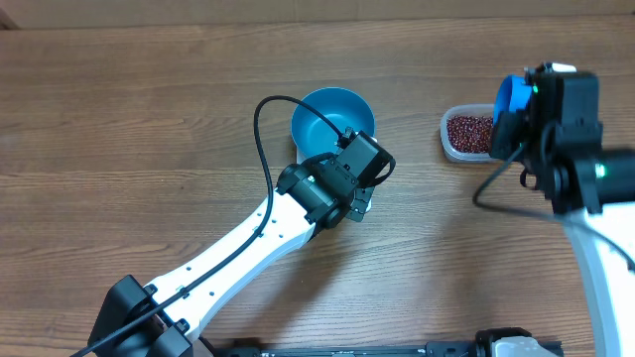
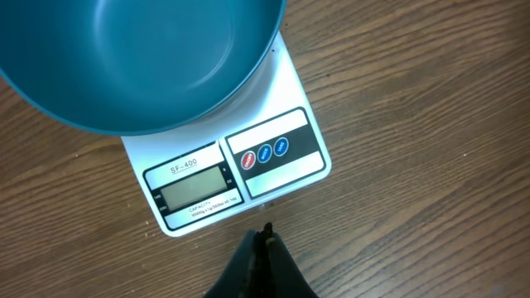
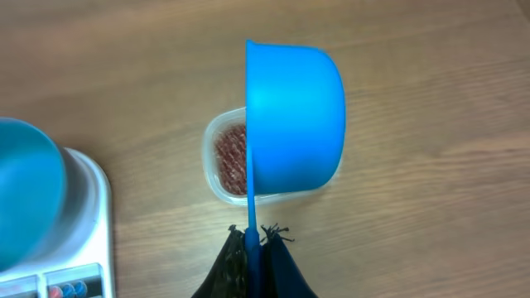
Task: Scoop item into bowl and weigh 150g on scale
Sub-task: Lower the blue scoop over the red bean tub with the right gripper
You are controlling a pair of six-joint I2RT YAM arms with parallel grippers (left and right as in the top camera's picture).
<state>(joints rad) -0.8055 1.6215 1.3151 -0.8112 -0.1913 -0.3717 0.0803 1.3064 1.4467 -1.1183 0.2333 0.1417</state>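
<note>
Small dark red-brown beans (image 3: 231, 157) heaped in clear rectangular plastic tub (image 3: 208, 170), well apart from the round bright blue bowl (image 2: 141, 58). Bowl sits on small white square scale (image 2: 273, 178). Right gripper (image 3: 258, 234) clamps the handle of a small blue plastic scoop (image 3: 294, 116), turned on edge above the tub. Left gripper (image 2: 265, 236), fingers pressed together and holding nothing, hangs near the scale's display edge, over the brown wooden table (image 2: 431, 124).
</note>
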